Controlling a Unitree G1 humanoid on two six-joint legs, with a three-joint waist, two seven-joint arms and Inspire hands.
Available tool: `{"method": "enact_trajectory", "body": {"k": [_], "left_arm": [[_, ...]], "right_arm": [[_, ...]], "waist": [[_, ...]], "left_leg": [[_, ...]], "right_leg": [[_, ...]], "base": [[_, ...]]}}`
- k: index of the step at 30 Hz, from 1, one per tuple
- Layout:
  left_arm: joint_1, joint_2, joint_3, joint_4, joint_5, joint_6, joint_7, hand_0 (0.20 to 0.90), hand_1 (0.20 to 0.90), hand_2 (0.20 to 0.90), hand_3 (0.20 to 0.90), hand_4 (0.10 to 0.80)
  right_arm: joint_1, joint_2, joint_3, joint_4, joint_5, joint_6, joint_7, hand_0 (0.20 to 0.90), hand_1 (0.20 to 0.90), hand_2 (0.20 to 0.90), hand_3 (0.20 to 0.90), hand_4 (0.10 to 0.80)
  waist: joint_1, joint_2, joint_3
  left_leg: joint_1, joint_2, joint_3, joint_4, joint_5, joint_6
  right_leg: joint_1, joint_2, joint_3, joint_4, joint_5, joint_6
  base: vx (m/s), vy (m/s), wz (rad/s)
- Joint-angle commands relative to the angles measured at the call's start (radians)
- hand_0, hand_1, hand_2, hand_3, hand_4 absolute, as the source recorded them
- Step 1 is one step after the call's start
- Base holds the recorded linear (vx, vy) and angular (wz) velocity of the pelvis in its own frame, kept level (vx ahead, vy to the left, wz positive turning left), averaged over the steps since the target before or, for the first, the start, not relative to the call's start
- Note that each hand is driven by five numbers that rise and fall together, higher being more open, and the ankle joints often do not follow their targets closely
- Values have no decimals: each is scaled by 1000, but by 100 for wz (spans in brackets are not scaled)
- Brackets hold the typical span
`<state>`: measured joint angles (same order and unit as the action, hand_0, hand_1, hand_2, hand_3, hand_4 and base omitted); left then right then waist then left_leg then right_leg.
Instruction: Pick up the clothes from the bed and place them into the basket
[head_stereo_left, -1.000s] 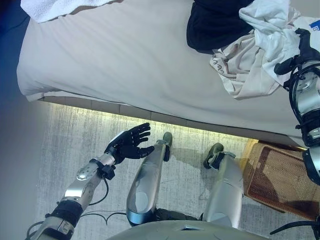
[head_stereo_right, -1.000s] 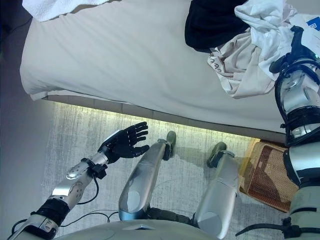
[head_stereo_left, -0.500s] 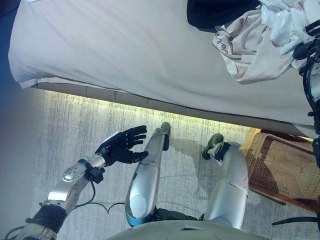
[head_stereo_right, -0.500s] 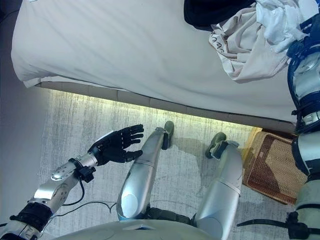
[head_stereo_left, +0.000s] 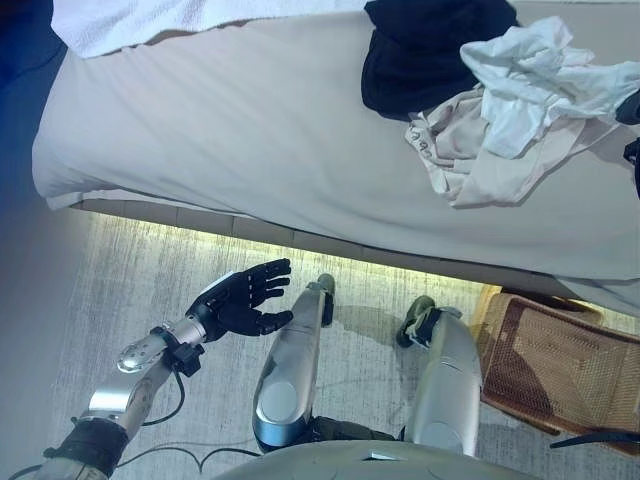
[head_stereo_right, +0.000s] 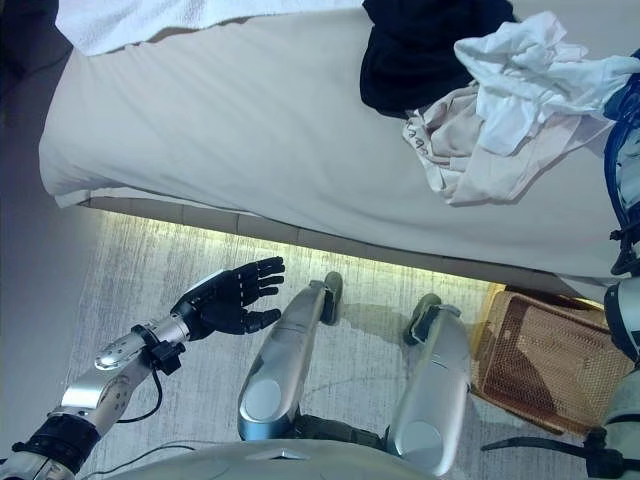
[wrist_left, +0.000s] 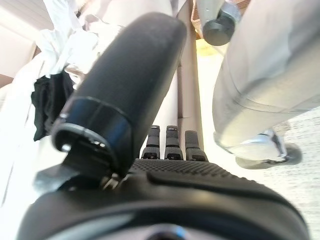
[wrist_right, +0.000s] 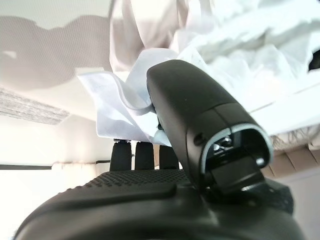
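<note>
A pile of clothes lies at the bed's far right: a black garment (head_stereo_left: 430, 55), a beige one (head_stereo_left: 480, 165) and a crumpled white one (head_stereo_left: 530, 75) on top. My right hand (head_stereo_left: 633, 108) shows at the right edge beside the pile. In its wrist view the white garment (wrist_right: 125, 105) passes between the thumb (wrist_right: 195, 110) and the fingers, pinched there. My left hand (head_stereo_left: 240, 298) hangs open over the floor, well short of the bed and holding nothing. The wicker basket (head_stereo_left: 560, 370) stands on the floor at the lower right.
The bed (head_stereo_left: 250, 130) has a pale sheet and spans the upper part of the view. A white towel (head_stereo_left: 150, 20) lies at its far left. Grey carpet (head_stereo_left: 150, 270) runs along the bed's near edge. The basket sits tight against the bed's side.
The camera has shifted down and back up. The white garment is now drawn out toward my right hand at the right edge. My left hand has barely moved.
</note>
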<state>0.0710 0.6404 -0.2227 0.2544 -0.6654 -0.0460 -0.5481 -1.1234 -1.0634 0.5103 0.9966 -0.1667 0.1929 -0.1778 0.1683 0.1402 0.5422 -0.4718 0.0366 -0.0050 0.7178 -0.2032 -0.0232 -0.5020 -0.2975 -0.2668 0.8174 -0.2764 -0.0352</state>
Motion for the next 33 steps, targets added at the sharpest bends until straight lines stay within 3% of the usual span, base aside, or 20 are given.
{"method": "enact_trajectory", "body": {"k": [1,2,7,14,17,20,27,33], "left_arm": [[42,15,39,-24,22,-56,-14,900,900,900,900,800],[36,2,32,-4,36,-63,10,900,900,900,900,800],[28,-30,32,50,59,-74,65,900,900,900,900,800],[0,-71,18,110,100,-50,131,900,900,900,900,800],[0,-79,9,138,127,-73,155,900,900,900,900,800],[-22,-78,-31,205,188,-124,207,900,900,900,900,800],[-103,-69,-74,324,254,-172,268,900,900,900,900,800],[-148,-58,-54,387,275,-173,284,900,900,900,900,800]], "right_arm": [[-56,-141,-33,-22,-42,-51,-33,300,300,300,200,100],[-62,-143,-31,-13,-44,-60,-24,300,300,300,200,100],[-46,-144,-50,-45,26,-60,-13,300,300,300,200,100],[-44,-186,-116,-92,167,-87,-15,300,300,300,200,100],[-60,-208,-109,-95,176,-86,-14,300,300,300,200,100],[-116,-257,-77,-98,212,-87,-29,300,300,300,200,100],[-216,-328,-15,-143,228,-82,-49,300,300,300,200,100],[-219,-412,-21,-207,217,-34,-46,300,300,300,200,100]], "waist": [[24,-41,-70],[22,-48,-93],[11,-77,-147],[-33,-140,-284],[-47,-153,-319],[-86,-173,-375],[-165,-181,-436],[-230,-187,-474]], "left_leg": [[50,40,58,-7,33,-19],[78,43,66,-54,69,-16],[183,48,78,-158,80,-25],[380,55,135,-350,63,-35],[421,56,151,-396,59,-34],[480,59,179,-479,69,-36],[559,60,230,-599,96,-39],[588,58,265,-652,103,-30]], "right_leg": [[144,56,-52,-41,-28,-14],[175,57,-66,-96,7,-23],[278,70,-65,-222,38,-6],[471,118,-51,-476,91,38],[499,124,-43,-521,111,51],[533,137,-16,-606,155,81],[555,153,38,-704,216,127],[541,168,100,-733,238,143]], "base": [[-14,97,-5],[-24,106,-6],[47,83,-11],[128,40,-12],[86,29,-15],[59,37,-14],[30,47,-32],[8,21,-36]]}}
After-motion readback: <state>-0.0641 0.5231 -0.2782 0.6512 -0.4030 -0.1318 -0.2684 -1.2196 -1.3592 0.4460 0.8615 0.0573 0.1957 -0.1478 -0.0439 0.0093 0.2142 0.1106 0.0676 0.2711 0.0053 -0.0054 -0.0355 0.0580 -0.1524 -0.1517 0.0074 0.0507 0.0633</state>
